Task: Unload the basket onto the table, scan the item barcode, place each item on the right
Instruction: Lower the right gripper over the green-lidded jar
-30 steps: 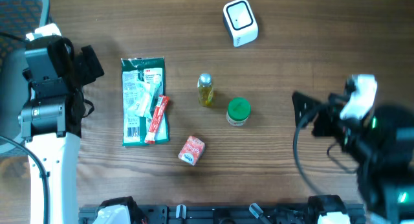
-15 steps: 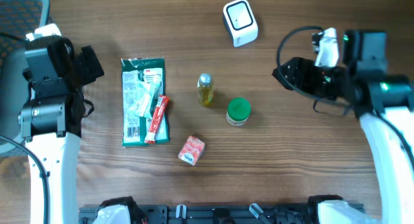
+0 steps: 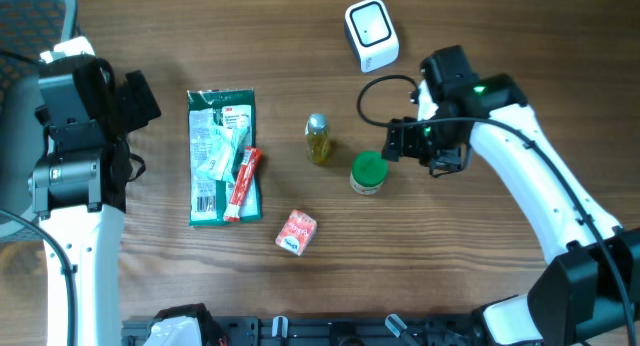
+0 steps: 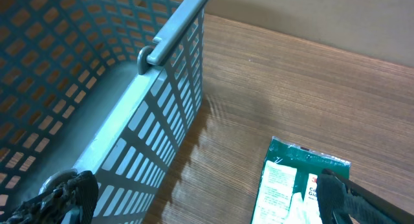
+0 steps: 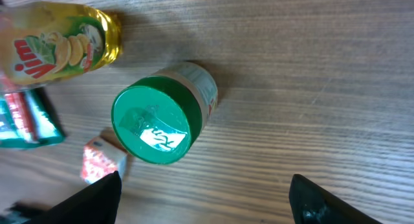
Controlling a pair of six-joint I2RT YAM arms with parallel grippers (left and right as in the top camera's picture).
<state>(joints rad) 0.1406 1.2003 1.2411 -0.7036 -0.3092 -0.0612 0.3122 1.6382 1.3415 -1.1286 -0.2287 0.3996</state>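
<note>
A white barcode scanner [image 3: 371,34] stands at the back of the table. A green-lidded jar [image 3: 368,172] stands upright mid-table, and in the right wrist view the jar [image 5: 158,123] lies just ahead of my right gripper [image 5: 204,204]. That gripper is open with only bare wood between its fingers. Seen from overhead, the right gripper [image 3: 393,144] hovers just right of the jar. My left gripper [image 3: 130,101] is open at the far left. Through the left wrist camera, the left gripper [image 4: 204,208] holds nothing.
A yellow bottle [image 3: 317,138] stands left of the jar. A green packet [image 3: 223,156] lies flat with a red stick [image 3: 241,184] across it. A small red box [image 3: 296,232] sits nearer the front. A blue mesh basket [image 4: 129,88] is at the left edge.
My right arm has swung from the table's right edge leftward to beside the green-lidded jar. The left arm and all the items have stayed put.
</note>
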